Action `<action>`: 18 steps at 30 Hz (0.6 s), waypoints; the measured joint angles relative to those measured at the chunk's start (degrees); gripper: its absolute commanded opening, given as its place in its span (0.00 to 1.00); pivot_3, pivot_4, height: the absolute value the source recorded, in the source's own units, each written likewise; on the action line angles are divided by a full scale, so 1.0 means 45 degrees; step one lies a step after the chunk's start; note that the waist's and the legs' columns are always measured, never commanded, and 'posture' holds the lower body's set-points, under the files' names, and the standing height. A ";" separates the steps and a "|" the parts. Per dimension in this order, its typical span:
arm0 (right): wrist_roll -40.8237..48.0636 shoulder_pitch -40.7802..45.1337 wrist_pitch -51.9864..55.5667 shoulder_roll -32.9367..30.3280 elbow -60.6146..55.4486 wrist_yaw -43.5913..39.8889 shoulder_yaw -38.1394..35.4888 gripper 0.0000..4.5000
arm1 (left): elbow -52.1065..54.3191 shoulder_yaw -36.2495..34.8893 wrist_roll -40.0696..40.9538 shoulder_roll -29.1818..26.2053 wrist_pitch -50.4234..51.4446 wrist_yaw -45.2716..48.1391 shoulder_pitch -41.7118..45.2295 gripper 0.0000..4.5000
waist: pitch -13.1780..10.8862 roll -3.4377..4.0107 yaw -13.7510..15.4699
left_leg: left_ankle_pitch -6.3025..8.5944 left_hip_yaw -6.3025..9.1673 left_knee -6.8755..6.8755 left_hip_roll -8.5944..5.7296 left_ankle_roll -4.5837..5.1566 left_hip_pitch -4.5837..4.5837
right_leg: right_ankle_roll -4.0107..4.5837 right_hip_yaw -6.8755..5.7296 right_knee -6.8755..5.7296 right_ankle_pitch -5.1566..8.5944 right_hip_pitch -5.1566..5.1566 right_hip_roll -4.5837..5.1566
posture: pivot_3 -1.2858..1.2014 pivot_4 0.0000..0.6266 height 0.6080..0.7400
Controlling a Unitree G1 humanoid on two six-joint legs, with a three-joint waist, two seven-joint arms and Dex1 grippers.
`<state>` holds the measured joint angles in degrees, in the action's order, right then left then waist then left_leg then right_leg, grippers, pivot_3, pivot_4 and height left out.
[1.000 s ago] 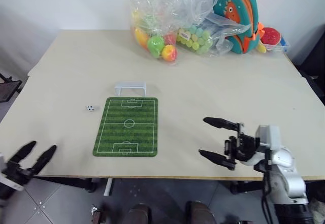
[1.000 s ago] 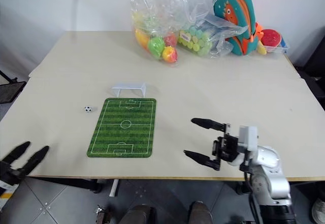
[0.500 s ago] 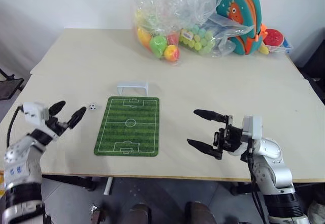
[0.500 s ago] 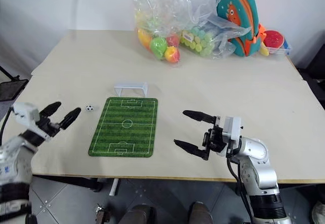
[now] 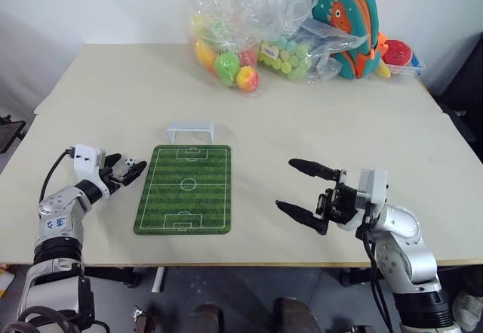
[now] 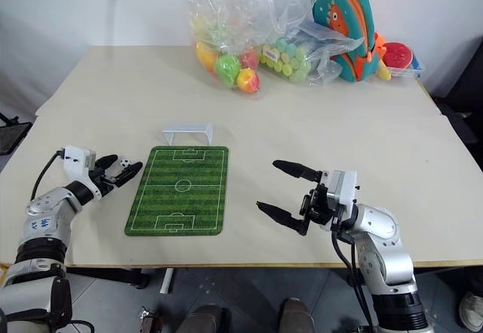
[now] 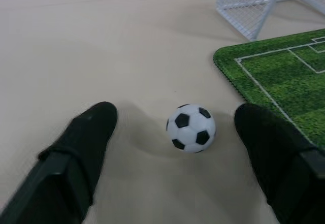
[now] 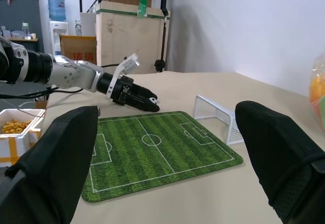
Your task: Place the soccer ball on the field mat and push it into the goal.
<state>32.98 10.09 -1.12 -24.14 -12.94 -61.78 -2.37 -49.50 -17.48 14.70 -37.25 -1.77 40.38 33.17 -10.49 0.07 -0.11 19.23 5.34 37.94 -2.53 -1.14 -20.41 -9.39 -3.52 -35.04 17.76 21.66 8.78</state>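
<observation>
Since a second ago the left gripper (image 5: 128,170) has moved in from the desk's near-left edge and now sits low over the desk (image 5: 317,121), its jaws spread to either side of the ball (image 7: 191,128). One black finger (image 7: 84,145) is to one side of the ball and the other finger on the opposite side, both apart from it, so the jaws are released and nothing is grasped. The ball rests on the bare desk just off the mat's (image 5: 185,189) left edge, near the mat's far-left corner, and has not shifted.

The mat lies flat toward the near-left part of the desk, long side running away from the near edge. The goal (image 5: 189,131) stands on the desk just beyond the mat's far edge, upright, with its netted frame seen in the left wrist view (image 7: 254,3).

The right gripper (image 5: 308,191) hovers over the near-right part of the desk, well apart from the mat, pointing toward it, in much the same place as before. Its jaws are spread wide and hold nothing.

Along the far edge lie clear bags of coloured balls (image 5: 241,23) and, beside them, a teal and orange backpack (image 5: 351,23), with a small tray (image 5: 398,57) at the far-right corner.
</observation>
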 measured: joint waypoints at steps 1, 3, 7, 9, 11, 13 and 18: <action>-0.0001 -0.0009 0.0000 0.0000 -0.0055 0.0029 0.0000 1.00 | -0.0048 -0.0001 -0.0001 -0.0019 -0.0038 0.0025 0.0004 0.66 | 0.0000 0.0000 0.0003 | 0.0000 0.0000 0.0001 0.0000 0.0000 0.0000 | 0.0000 0.0001 0.0001 0.0000 0.0000 0.0000 | 0.52 0.24 1.00; -0.0025 -0.0038 0.0000 0.0000 -0.0079 0.0054 0.0000 1.00 | -0.0104 -0.0001 -0.0001 -0.0041 -0.0098 0.0121 0.0004 0.52 | 0.0000 0.0000 0.0004 | 0.0000 -0.0001 0.0001 0.0000 0.0000 0.0000 | 0.0000 0.0001 0.0001 0.0000 -0.0001 0.0000 | 0.52 0.24 1.00; -0.0053 -0.0081 0.0000 0.0000 -0.0079 0.0137 0.0000 1.00 | -0.0171 -0.0007 0.0005 -0.0046 -0.0177 0.0250 0.0004 0.23 | 0.0000 0.0000 0.0004 | 0.0000 -0.0002 0.0002 0.0001 0.0000 0.0000 | 0.0000 0.0002 0.0000 0.0000 -0.0001 0.0000 | 0.52 0.24 1.00; -0.0058 -0.0080 0.0000 0.0000 -0.0078 0.0148 0.0003 1.00 | -0.0172 -0.0007 0.0004 -0.0049 -0.0182 0.0301 0.0004 0.19 | 0.0000 0.0000 0.0005 | 0.0000 -0.0002 0.0002 0.0001 0.0000 0.0000 | 0.0000 0.0002 -0.0001 0.0000 -0.0001 0.0000 | 0.52 0.24 1.00; -0.0063 -0.0080 0.0000 0.0000 -0.0078 0.0149 0.0006 1.00 | -0.0177 -0.0030 0.0054 -0.0055 -0.0182 0.0454 0.0000 0.19 | 0.0000 0.0000 0.0004 | 0.0000 -0.0001 0.0002 0.0001 0.0000 0.0000 | 0.0000 0.0002 -0.0001 0.0000 -0.0001 0.0000 | 0.52 0.24 1.00; -0.0059 -0.0063 0.0001 -0.0015 -0.0071 0.0113 0.0018 1.00 | 0.0099 -0.0412 0.0705 -0.0056 -0.0161 0.1520 -0.0268 0.19 | -0.0001 -0.0002 -0.0002 | 0.0001 -0.0001 0.0002 0.0007 -0.0001 -0.0003 | 0.0000 0.0001 0.0002 0.0000 0.0001 -0.0003 | 0.52 0.24 1.00; 0.0357 -0.0191 0.0281 -0.0852 -0.0127 -0.0542 -0.0139 1.00 | 0.3219 -0.1119 0.2785 -0.1016 0.0788 0.4848 -0.1362 0.19 | -0.0007 -0.0011 -0.0063 | 0.0015 -0.0002 0.0004 0.0048 -0.0024 -0.0018 | 0.0015 0.0003 0.0013 -0.0002 0.0016 -0.0031 | 0.52 0.24 1.00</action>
<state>34.59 9.23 0.15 -27.97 -13.51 -64.22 -3.00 -35.01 -22.52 27.23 -41.82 1.78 62.19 27.04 -10.52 0.02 -0.39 19.30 5.34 37.95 -2.31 -1.25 -20.49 -9.32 -3.50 -34.99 17.76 21.74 8.64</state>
